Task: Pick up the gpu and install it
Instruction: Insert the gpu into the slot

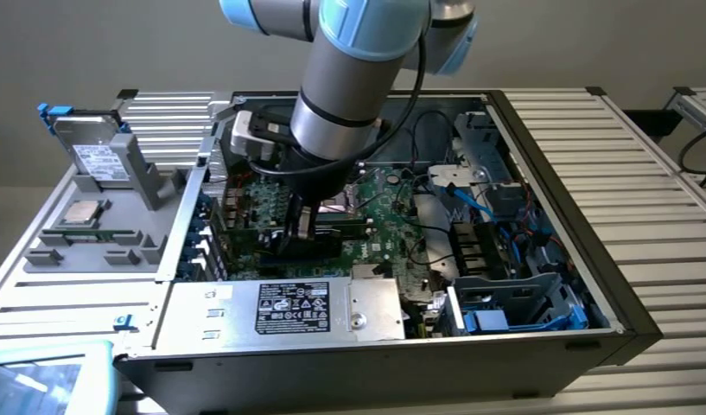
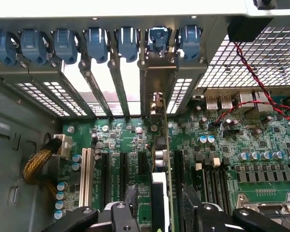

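The gpu (image 2: 160, 159) stands on edge in a slot of the green motherboard (image 2: 241, 145), and its metal bracket reaches up to the rear slot openings. My gripper (image 2: 162, 208) straddles the card's near end. Its black fingers (image 2: 131, 200) stand on either side of the card with a gap on each side, so it is open and holds nothing. In the exterior view the gripper (image 1: 304, 226) is low inside the open computer case (image 1: 560, 173), over the gpu (image 1: 286, 233) at the motherboard's (image 1: 382, 216) left part.
Blue slot latches (image 2: 96, 43) line the case's rear wall. Red and black wires (image 2: 251, 82) and a yellow sleeved cable (image 2: 38, 162) lie near the board. The power supply (image 1: 295, 307) and drive cage (image 1: 525, 303) fill the case's front. A grey parts tray (image 1: 99, 216) sits at the exterior view's left.
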You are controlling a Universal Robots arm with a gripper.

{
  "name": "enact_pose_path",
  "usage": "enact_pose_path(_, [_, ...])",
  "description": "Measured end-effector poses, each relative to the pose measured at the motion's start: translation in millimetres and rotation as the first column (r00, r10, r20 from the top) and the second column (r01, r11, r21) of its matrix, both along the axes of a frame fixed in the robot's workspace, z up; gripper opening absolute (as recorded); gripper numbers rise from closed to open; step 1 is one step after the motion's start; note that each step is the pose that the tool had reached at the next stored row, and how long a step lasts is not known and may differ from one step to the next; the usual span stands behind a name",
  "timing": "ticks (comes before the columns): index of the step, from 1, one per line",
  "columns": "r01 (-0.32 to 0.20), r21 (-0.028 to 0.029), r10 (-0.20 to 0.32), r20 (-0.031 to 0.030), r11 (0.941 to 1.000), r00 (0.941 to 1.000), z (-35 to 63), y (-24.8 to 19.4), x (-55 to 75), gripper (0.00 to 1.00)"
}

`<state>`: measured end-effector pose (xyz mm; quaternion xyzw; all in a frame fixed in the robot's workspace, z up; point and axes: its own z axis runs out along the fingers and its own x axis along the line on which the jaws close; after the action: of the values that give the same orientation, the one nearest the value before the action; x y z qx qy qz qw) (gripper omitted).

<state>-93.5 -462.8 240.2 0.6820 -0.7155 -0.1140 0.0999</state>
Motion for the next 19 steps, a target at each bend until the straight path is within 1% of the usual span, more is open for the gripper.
enact_pose_path(1, [0.000, -0.0018, 0.000, 0.0000, 1.0000, 1.0000, 1.5, 0.4, -0.1, 0.49])
enact_pose_path(3, [0.000, -0.0062, 0.000, 0.0000, 1.0000, 1.0000, 6.3, 1.0, 0.0, 0.49])
enact_pose_path(5, [0.000, -0.0110, 0.000, 0.0001, 0.9999, 1.0000, 9.0, 1.3, -0.1, 0.49])
enact_pose_path(8, [0.000, -0.0217, 0.000, 0.0001, 0.9998, 1.0000, 14.5, 1.9, -0.1, 0.49])
enact_pose_path(10, [0.000, -0.0309, 0.000, 0.0003, 0.9995, 1.0000, 19.8, 2.9, -0.1, 0.49])
enact_pose_path(12, [0.000, -0.0377, 0.000, 0.0021, 0.9993, 1.0000, 23.8, 4.0, 0.0, 0.49])
enact_pose_path(13, [0.000, -0.0401, 0.000, 0.0067, 0.9992, 1.0000, 24.7, 4.7, 0.0, 0.49])
enact_pose_path(14, [0.001, -0.0439, 0.000, 0.0146, 0.9990, 0.9999, 25.0, 5.8, 0.0, 0.47])
enact_pose_path(15, [0.001, -0.0483, 0.000, 0.0257, 0.9988, 0.9997, 25.1, 7.2, 0.0, 0.47])
enact_pose_path(17, [0.002, -0.0588, 0.001, 0.0518, 0.9983, 0.9987, 25.2, 10.7, 0.0, 0.35])
enact_pose_path(18, [0.003, -0.0647, 0.001, 0.0631, 0.9979, 0.9980, 25.2, 13.1, 0.0, 0.29])
enact_pose_path(19, [0.004, -0.0705, 0.001, 0.0704, 0.9975, 0.9975, 25.2, 15.7, 0.0, 0.29])
